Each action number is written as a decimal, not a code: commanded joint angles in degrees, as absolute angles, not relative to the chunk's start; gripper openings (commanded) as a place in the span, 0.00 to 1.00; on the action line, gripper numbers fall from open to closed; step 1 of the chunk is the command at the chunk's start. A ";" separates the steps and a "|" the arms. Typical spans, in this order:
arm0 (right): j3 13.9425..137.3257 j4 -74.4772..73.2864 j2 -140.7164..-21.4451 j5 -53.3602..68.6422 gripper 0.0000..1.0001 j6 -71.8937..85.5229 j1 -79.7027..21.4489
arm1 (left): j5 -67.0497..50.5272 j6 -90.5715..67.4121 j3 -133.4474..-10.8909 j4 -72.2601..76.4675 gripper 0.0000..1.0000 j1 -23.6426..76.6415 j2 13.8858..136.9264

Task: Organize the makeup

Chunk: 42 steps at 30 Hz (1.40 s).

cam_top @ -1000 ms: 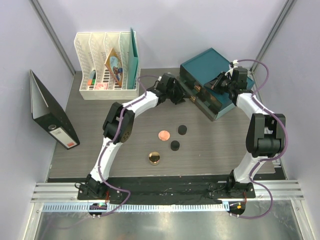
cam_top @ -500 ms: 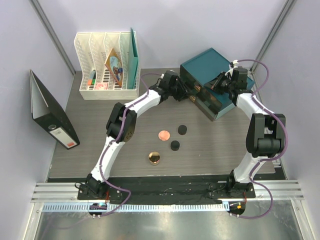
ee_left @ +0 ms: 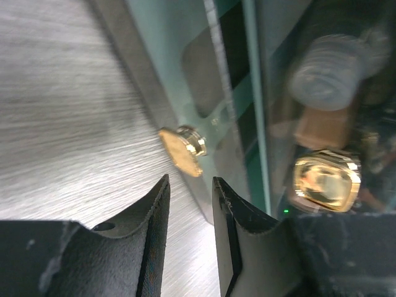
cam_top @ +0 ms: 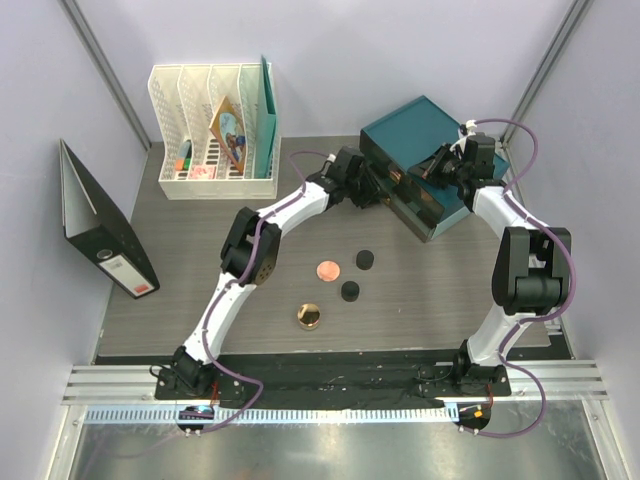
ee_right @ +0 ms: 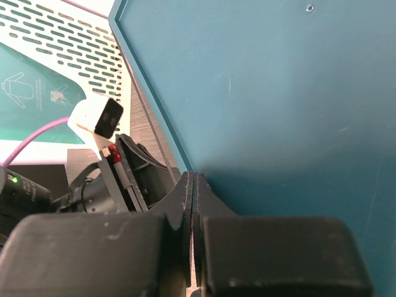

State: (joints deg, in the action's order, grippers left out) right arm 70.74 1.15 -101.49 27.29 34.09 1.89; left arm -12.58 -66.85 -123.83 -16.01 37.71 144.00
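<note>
A teal case (cam_top: 412, 128) stands open at the back right. My right gripper (cam_top: 441, 165) is shut on the edge of its lid (ee_right: 278, 93), fingertips together (ee_right: 192, 176). My left gripper (cam_top: 371, 189) is at the case's front wall, jaws slightly apart and empty (ee_left: 189, 185), just short of a gold latch knob (ee_left: 183, 149). Inside the case I see a gold cap (ee_left: 327, 182), a peach piece (ee_left: 318, 127) and a blurred grey cap (ee_left: 325, 74). On the table lie the coral compact (cam_top: 327, 270), two black pots (cam_top: 365, 260) (cam_top: 349, 291) and the gold jar (cam_top: 308, 316).
A white file rack (cam_top: 212, 130) with papers and small red and green pieces stands at the back left. A black binder (cam_top: 100, 228) leans at the left edge. The rack (ee_right: 68, 37) and the left arm's wrist (ee_right: 96, 117) show in the right wrist view.
My left gripper has moved slightly right and down at the case's front wall. The right gripper and the items on the table have not moved.
</note>
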 commanded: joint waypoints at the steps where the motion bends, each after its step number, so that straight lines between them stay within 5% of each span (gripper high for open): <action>1: 65.13 -18.98 -108.19 20.57 0.02 29.71 1.58 | -10.11 -65.48 -126.39 -18.63 0.34 38.14 144.49; 42: 65.21 -19.16 -109.77 20.48 0.02 29.44 1.58 | -18.19 -70.31 -109.00 13.00 0.31 37.71 137.91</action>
State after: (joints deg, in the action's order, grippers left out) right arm 70.76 1.13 -102.04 27.31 34.06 1.89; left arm -15.70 -69.95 -111.09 5.30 37.76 144.24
